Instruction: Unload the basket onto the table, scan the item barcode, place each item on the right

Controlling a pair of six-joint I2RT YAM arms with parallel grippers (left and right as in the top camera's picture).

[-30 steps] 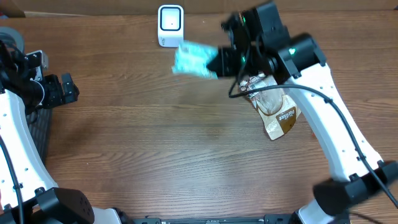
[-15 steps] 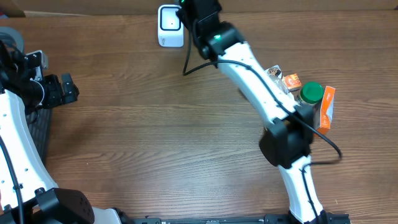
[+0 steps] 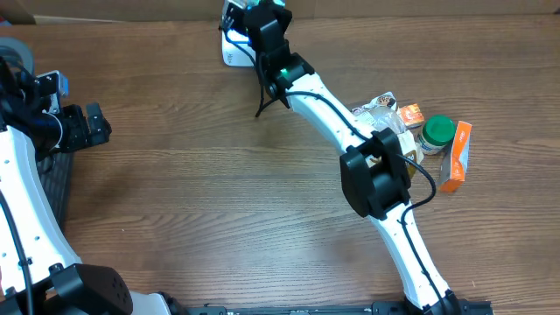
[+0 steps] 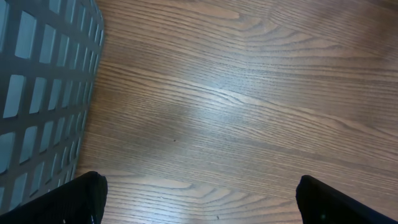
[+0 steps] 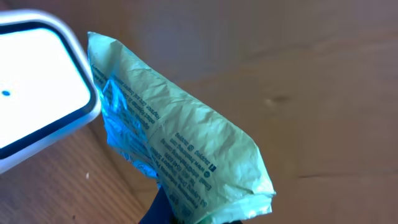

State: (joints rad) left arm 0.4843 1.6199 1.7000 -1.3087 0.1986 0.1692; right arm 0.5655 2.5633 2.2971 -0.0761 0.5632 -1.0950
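My right gripper [image 5: 186, 219] is shut on the item, a crumpled pale green and blue plastic packet [image 5: 180, 149] with small print on it. In the right wrist view the packet sits right beside the white barcode scanner [image 5: 37, 81] with its dark-rimmed bright window. Seen from overhead, the right gripper [image 3: 261, 17] reaches over the scanner [image 3: 229, 56] at the table's back edge and its wrist hides most of the packet. At the far left my left gripper [image 3: 92, 127] is open, its fingertips [image 4: 87, 196] wide apart over bare wood.
A brown pouch [image 3: 381, 109], a small orange box [image 3: 409, 114], a green-lidded jar [image 3: 437, 131] and an orange carton [image 3: 455, 157] cluster at the right beside the right arm. A grey slotted basket [image 4: 43, 81] stands at the left edge.
The right arm has swung from the right-centre to the back of the table, carrying the packet up to the scanner. The left arm has not moved.
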